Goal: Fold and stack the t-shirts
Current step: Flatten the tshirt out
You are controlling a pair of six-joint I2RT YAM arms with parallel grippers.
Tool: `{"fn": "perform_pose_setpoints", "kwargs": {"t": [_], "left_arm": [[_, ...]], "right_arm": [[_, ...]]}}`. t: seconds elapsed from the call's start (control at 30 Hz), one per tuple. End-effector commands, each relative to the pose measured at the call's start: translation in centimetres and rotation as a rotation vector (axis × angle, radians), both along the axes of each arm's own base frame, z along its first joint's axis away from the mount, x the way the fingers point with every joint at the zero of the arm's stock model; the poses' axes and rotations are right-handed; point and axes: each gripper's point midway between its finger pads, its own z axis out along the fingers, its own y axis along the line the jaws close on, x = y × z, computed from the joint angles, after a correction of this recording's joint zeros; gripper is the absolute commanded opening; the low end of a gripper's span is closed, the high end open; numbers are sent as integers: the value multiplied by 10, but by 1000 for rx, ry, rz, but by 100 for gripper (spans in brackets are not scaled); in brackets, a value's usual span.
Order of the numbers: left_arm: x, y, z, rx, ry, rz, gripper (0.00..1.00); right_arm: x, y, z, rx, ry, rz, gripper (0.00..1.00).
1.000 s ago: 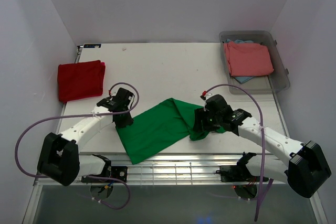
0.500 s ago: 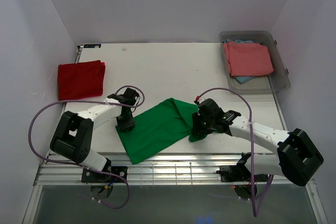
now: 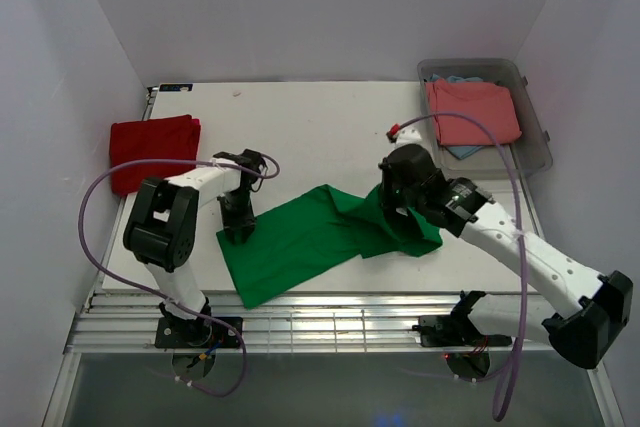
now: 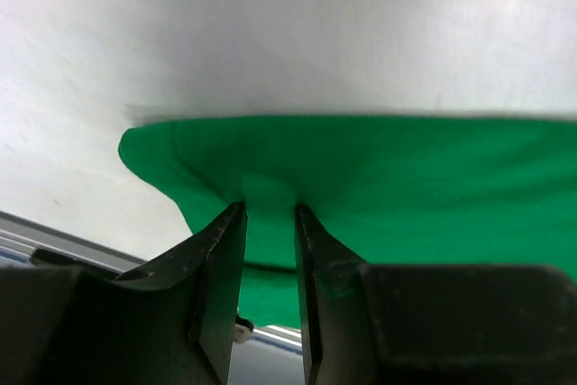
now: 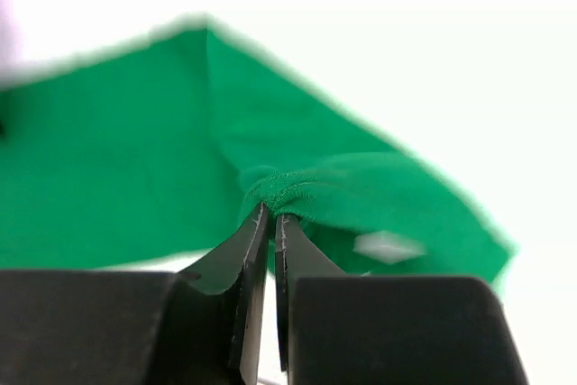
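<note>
A bright green t-shirt (image 3: 300, 242) lies spread near the table's front edge. My right gripper (image 3: 392, 209) is shut on a bunched fold of its right side (image 5: 297, 188) and holds that part raised off the table, the jaws (image 5: 273, 214) closed tight. My left gripper (image 3: 238, 227) stands over the shirt's left corner. In the left wrist view its jaws (image 4: 270, 207) are parted a little, with the green cloth (image 4: 406, 178) at the tips and a small bulge of it between them. A deep red t-shirt (image 3: 152, 152) lies folded at the far left.
A clear plastic bin (image 3: 541, 139) at the back right holds a salmon-pink t-shirt (image 3: 472, 112) over a light blue one (image 3: 462, 150). A metal grate (image 3: 320, 327) runs along the table's front edge. Purple cables loop off both arms.
My right gripper has shut on the green shirt's right side and lifted it up and back. The left arm has lowered its gripper onto the shirt's left corner.
</note>
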Motion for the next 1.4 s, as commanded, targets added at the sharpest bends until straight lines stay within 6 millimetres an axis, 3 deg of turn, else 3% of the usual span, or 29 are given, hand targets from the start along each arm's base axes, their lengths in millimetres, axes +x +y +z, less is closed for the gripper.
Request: {"fn": "perform_pose_setpoints", "kwargs": {"t": [0.0, 0.07, 0.1, 0.2, 0.23, 0.33, 0.37, 0.43, 0.5, 0.53, 0.57, 0.63, 0.77, 0.9, 1.03, 1.13, 1.37], "left_arm": [[99, 36, -17, 80, -263, 86, 39], [125, 38, -6, 83, -298, 71, 37], [153, 35, 9, 81, -347, 55, 36], [192, 28, 41, 66, -453, 39, 36], [213, 23, 65, 54, -526, 42, 36], [234, 16, 107, 32, -620, 32, 36], [234, 11, 114, 19, -633, 22, 37], [226, -5, 124, 6, -649, -18, 38], [206, -23, 128, -14, -655, -61, 38], [189, -26, 122, -20, -639, -76, 39], [181, -30, 118, -34, -634, -88, 38], [165, -45, 105, -94, -598, -95, 38], [128, -46, 68, -95, -499, -104, 37], [114, -48, 54, -96, -458, -116, 37], [111, -47, 50, -94, -451, -115, 36], [111, -49, 49, -103, -448, -115, 36], [107, -49, 40, -106, -425, -112, 36]], "right_arm": [[29, -68, 91, -98, -264, -262, 8], [36, -95, 102, -159, -316, -361, 8], [42, -121, 98, -221, -326, -454, 8], [49, -160, 72, -351, -278, -577, 8], [48, -166, 56, -391, -246, -591, 8], [45, -179, 31, -478, -195, -632, 34], [44, -180, 26, -491, -173, -644, 47], [42, -173, 22, -461, -145, -618, 55], [44, -147, 20, -337, -136, -500, 58], [53, -131, 34, -246, -203, -432, 61], [50, -110, 24, -172, -170, -327, 63], [46, -92, 22, -89, -151, -267, 69], [20, -61, -20, -15, 45, -129, 66], [-19, -41, -64, 30, 215, -52, 64], [-47, -38, -95, 45, 309, -58, 63], [-62, -39, -107, 42, 352, -68, 59], [-71, -46, -117, 6, 375, -88, 49]]}}
